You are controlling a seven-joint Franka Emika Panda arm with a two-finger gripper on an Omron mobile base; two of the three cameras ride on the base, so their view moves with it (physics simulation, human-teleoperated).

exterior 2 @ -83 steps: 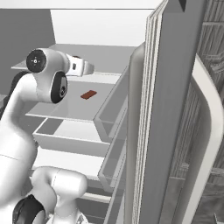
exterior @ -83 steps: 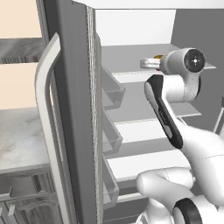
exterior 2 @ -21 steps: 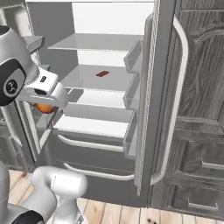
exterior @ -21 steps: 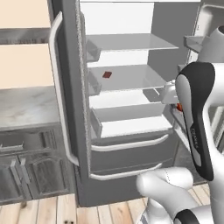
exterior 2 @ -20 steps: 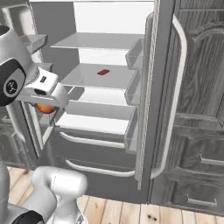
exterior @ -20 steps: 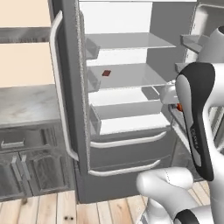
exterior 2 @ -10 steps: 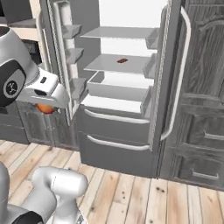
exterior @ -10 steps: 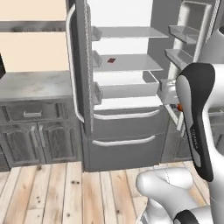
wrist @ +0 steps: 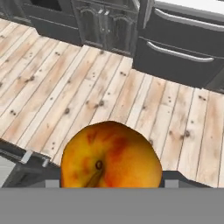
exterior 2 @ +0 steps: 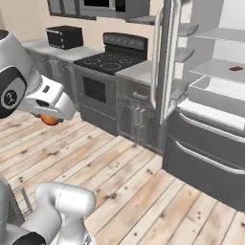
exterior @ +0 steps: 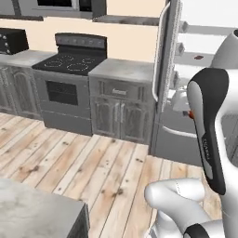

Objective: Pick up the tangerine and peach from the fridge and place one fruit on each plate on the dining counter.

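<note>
We've got the peach, and the desk sits opposite the fridge.

Our fingers (exterior 2: 48, 118) are clamped on the peach (wrist: 110, 155), carried above the plank floor (exterior 2: 143, 191) well clear of the open fridge (exterior 2: 210, 95). A marbled desk (exterior: 32, 209) corner shows nearest us, opposite the fridge; we'd judge the plates lie that way, though we can't see them.

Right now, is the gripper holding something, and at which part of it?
Yes. The gripper holds the peach; its jaws press on the two opposite sides of the fruit, around its middle.
</note>
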